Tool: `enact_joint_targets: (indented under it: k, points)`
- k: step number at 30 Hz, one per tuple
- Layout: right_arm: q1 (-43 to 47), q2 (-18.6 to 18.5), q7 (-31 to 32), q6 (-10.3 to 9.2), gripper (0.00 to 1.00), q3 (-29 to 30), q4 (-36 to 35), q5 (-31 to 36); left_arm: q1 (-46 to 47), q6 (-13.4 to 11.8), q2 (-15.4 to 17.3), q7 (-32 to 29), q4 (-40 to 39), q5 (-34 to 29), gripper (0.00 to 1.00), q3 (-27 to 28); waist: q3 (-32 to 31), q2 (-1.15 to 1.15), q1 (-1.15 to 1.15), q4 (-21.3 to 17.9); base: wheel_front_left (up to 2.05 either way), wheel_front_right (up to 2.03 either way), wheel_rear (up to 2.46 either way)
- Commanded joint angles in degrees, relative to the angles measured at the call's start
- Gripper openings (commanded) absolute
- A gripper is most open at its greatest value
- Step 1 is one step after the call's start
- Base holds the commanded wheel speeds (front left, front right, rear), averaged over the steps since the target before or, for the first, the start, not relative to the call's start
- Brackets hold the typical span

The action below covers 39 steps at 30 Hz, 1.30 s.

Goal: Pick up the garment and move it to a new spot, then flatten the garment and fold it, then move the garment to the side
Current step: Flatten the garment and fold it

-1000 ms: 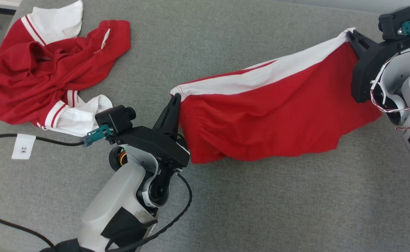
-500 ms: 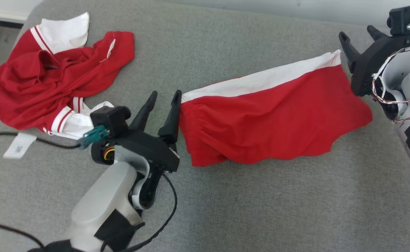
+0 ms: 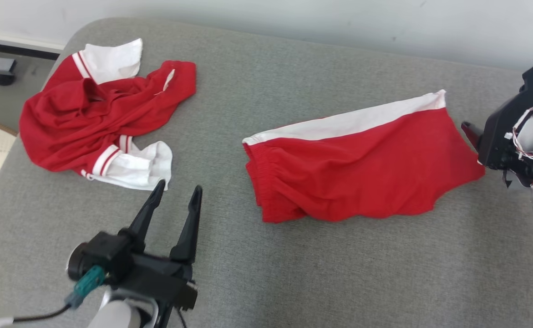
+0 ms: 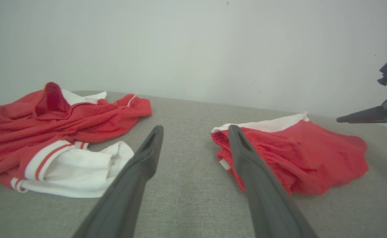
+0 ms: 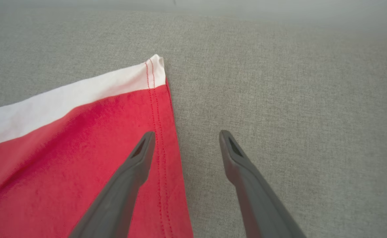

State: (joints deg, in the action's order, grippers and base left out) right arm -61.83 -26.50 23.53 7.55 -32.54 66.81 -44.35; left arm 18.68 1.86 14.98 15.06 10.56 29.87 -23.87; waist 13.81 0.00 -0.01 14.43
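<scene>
step: flatten shorts (image 3: 362,159) | left end effector (image 3: 178,186): spread, empty | right end effector (image 5: 186,133): spread, empty | tip: pinch opposite corners, tug outward evenly

Bare grey surface (image 3: 230,114) btwn shorts (image 3: 362,168) & crumpled top (image 3: 98,123); front strip free; wall (image 3: 293,18) behind.

Head cam: high, looking down on grey cushion (image 3: 266,273). Left wrist cam: low, facing wall (image 4: 193,49) at 12 o'clock. Right wrist cam: close over shorts (image 5: 64,148) corner. All three share the shorts.
</scene>
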Motion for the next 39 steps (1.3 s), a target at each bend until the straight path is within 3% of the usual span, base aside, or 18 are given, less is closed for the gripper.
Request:
enact_joint_targets:
  k: [1,9,22,23,25,26,28,39]
  points:
    - [1.4,0.2,1.0,-0.11,1.00,0.2,0.7,-0.7,-2.0,-0.7,0.3,0.2,-1.3,-1.5,1.00,0.8,0.4,0.00,0.01,1.0,0.00,0.00,0.00]
    - [0.7,-0.2,3.6,-0.11,1.00,-0.6,3.6,1.1,-8.2,-2.4,1.0,0.2,-3.3,-4.6,1.00,2.7,2.3,0.00,0.01,3.5,0.00,0.00,0.00]
    - [0.6,2.7,10.1,0.19,1.00,-3.4,3.3,2.6,-9.0,-0.5,-2.4,0.2,-2.8,-5.0,1.00,5.1,5.3,0.00,0.01,5.8,0.00,0.00,0.00]
    - [0.9,2.8,10.7,0.21,0.97,-3.5,3.1,2.4,-9.0,-0.4,-2.7,0.2,-2.7,-5.2,1.00,5.1,5.4,0.00,0.01,5.9,0.00,0.00,0.00]
    - [1.4,2.7,11.3,0.22,0.40,-3.7,2.7,2.1,-8.9,0.0,-3.3,0.2,-2.5,-5.4,1.00,5.4,5.5,0.00,0.01,6.1,0.00,0.00,0.00]
    - [1.6,2.6,11.4,0.22,0.31,-3.8,2.4,1.9,-8.9,0.1,-3.4,0.2,-2.3,-5.5,1.00,5.6,5.5,0.00,0.01,6.1,0.00,0.00,0.00]
    - [2.1,2.2,11.3,0.21,0.00,-4.0,1.6,1.9,-8.9,0.5,-3.8,0.2,-1.9,-5.7,1.00,5.9,5.4,0.00,0.01,6.1,0.00,0.00,0.00]
    - [3.3,-2.6,5.7,-0.05,0.00,-2.5,0.6,2.4,-10.2,1.5,-4.3,0.2,-0.1,-6.3,1.00,7.2,2.0,0.00,0.01,4.0,0.00,0.00,0.00]
